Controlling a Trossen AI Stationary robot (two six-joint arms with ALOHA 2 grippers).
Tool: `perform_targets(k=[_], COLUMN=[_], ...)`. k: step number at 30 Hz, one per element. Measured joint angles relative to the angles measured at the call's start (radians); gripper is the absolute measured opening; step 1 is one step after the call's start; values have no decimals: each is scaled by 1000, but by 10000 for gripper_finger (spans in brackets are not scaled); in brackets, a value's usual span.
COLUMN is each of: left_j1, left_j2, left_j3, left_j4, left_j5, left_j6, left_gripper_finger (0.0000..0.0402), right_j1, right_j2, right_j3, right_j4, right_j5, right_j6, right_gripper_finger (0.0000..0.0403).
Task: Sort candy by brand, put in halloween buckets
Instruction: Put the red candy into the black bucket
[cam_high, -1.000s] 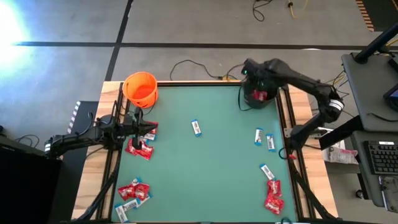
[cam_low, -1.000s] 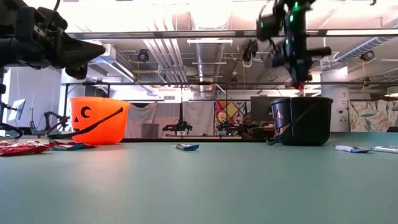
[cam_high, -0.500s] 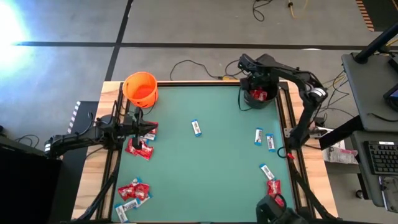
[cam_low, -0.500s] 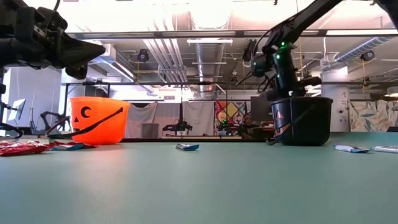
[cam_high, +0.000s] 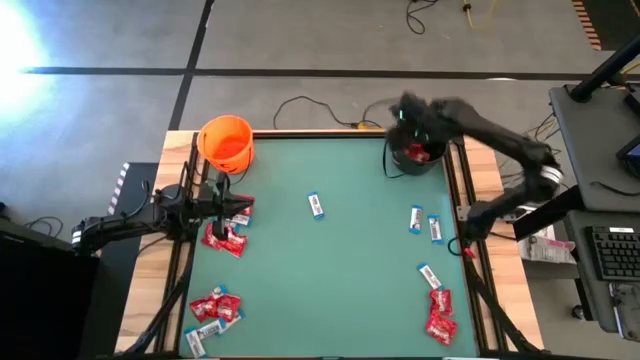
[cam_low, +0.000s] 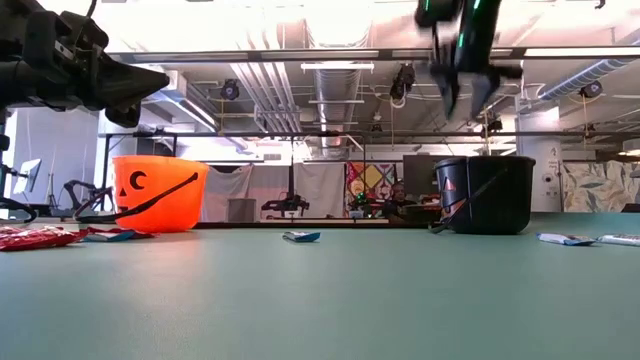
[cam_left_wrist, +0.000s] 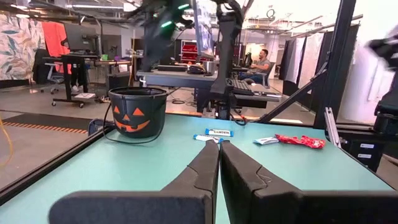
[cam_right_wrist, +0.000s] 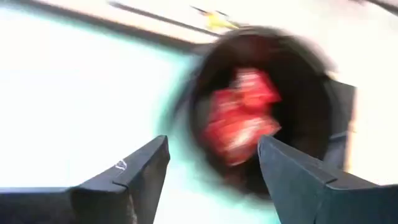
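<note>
The black bucket (cam_high: 415, 157) stands at the table's far right corner with red packets (cam_right_wrist: 242, 115) lying inside it. My right gripper (cam_low: 462, 95) hangs open above the bucket, with nothing between its fingers. The orange bucket (cam_high: 226, 143) stands at the far left. My left gripper (cam_high: 240, 207) is shut and empty. It hovers above red packets (cam_high: 222, 238) near the left edge. Blue-and-white bars (cam_high: 316, 205) and more red packets (cam_high: 440, 318) lie flat on the green table.
A mixed pile of red packets and bars (cam_high: 213, 308) lies at the near left. Three bars (cam_high: 425, 225) lie at the right, in front of the black bucket. The middle of the table holds one bar. A wooden frame (cam_high: 468, 200) edges the table.
My right gripper, shut on a red packet above the black bucket, went down into the bucket. It has opened, let the packet go and risen back above the rim. The packet now lies in the bucket.
</note>
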Motion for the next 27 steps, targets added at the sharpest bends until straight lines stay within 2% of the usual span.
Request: perform_targets(k=[3, 5, 10, 13, 16, 19, 27], left_j1=[0, 0, 0, 0, 0, 0, 0], left_j2=[0, 0, 0, 0, 0, 0, 0], left_j3=[0, 0, 0, 0, 0, 0, 0], left_j4=[0, 0, 0, 0, 0, 0, 0], left_j5=[0, 0, 0, 0, 0, 0, 0], left_j6=[0, 0, 0, 0, 0, 0, 0], left_gripper_finger=[0, 0, 0, 0, 0, 0, 0], right_j1=[284, 489, 955, 1158, 1288, 1365, 1400], right_j2=[-92, -130, -137, -103, -54, 2, 135], right_j3=[-28, -62, -207, -328, -430, -486, -514], right_j4=[6, 7, 35, 153, 276, 303, 315], right_j5=[19, 36, 48, -29, -180, -336, -567], right_j6=[130, 270, 733, 1009, 1229, 1393, 1519], right_gripper_finger=[249, 251, 250, 257, 268, 279, 298])
